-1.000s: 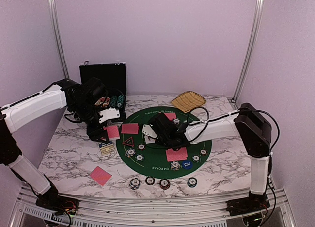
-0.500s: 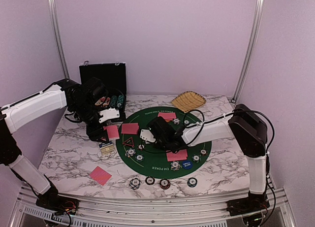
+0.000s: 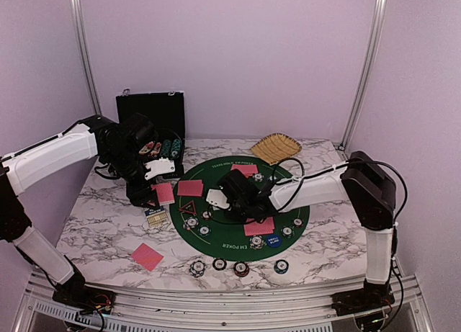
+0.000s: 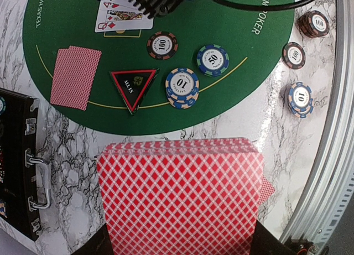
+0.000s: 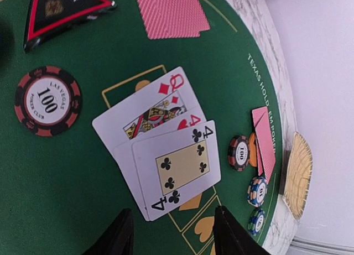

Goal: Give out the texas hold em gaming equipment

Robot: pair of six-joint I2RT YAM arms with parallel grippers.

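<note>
My left gripper [image 4: 182, 243] is shut on a deck of red-backed playing cards [image 4: 180, 194], held above the marble left of the green mat [image 3: 238, 254]. My right gripper [image 5: 172, 227] hangs open over the mat's middle. Just past its fingertips lie three face-up cards [image 5: 160, 136]: a queen of diamonds, a four of hearts and a four of clubs on top. The black-red triangular marker [image 5: 61, 11] and a 100 chip [image 5: 48, 100] lie close by. Face-down cards [image 3: 190, 188] and poker chips [image 4: 182, 87] are spread around the mat. A blue button [image 3: 272, 240] lies near the front.
An open black case [image 3: 151, 119] with chips stands at the back left, under my left arm. The tan woven basket [image 3: 276, 147] sits at the back right. Loose chips [image 3: 220, 264] line the front edge, and one red-backed card [image 3: 147, 256] lies on the marble at front left.
My right gripper's jaws have opened and let go of the four of clubs, which now lies on the other face-up cards. The left arm and its deck have not moved.
</note>
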